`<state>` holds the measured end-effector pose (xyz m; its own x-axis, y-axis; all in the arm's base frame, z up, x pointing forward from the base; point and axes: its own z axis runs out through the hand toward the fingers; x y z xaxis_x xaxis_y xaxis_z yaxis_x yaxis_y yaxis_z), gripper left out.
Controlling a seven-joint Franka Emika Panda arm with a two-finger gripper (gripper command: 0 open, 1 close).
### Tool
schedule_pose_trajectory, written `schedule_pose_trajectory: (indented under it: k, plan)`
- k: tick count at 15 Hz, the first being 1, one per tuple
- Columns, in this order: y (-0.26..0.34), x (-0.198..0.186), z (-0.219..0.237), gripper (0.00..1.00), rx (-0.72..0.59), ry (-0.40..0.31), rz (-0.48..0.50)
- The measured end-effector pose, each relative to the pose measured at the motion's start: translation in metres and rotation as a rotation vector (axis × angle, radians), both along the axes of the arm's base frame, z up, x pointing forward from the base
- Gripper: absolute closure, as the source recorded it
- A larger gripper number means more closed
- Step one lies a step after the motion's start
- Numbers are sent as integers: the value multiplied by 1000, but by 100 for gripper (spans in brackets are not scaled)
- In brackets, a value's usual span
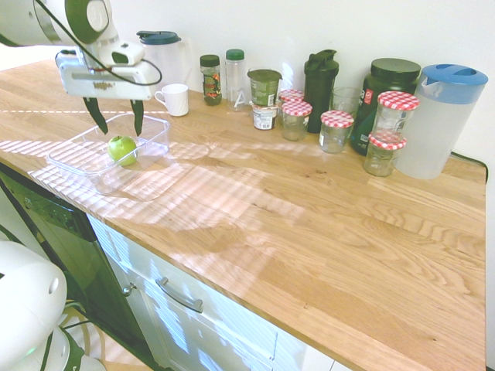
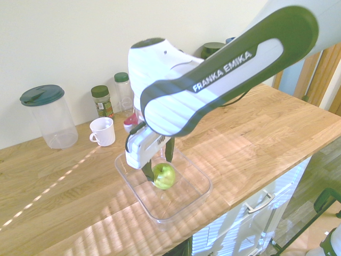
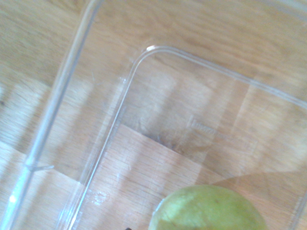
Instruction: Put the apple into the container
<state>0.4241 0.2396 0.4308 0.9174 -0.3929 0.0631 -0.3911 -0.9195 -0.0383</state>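
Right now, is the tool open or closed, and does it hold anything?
Tool: open, holding nothing; the apple lies below it in the container.

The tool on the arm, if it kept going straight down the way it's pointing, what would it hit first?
Most likely the green apple, which sits in the clear plastic container right under the open tool. The fingers might straddle it and reach the container floor instead; depth is hard to judge.

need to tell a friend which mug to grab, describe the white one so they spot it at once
Along the wall on the wooden countertop stands a row of jars and bottles. The small white ceramic mug sits beside the clear pitcher with the dark teal lid; it alone is opaque white with a handle.
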Motion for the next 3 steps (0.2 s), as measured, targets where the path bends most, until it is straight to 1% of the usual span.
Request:
schedule_pose_trajectory:
  k: [2,3]
  plan:
    - [-58,13,50,0,-1,-28,-104]
    - [-103,22,60,0,-14,-31,-177]
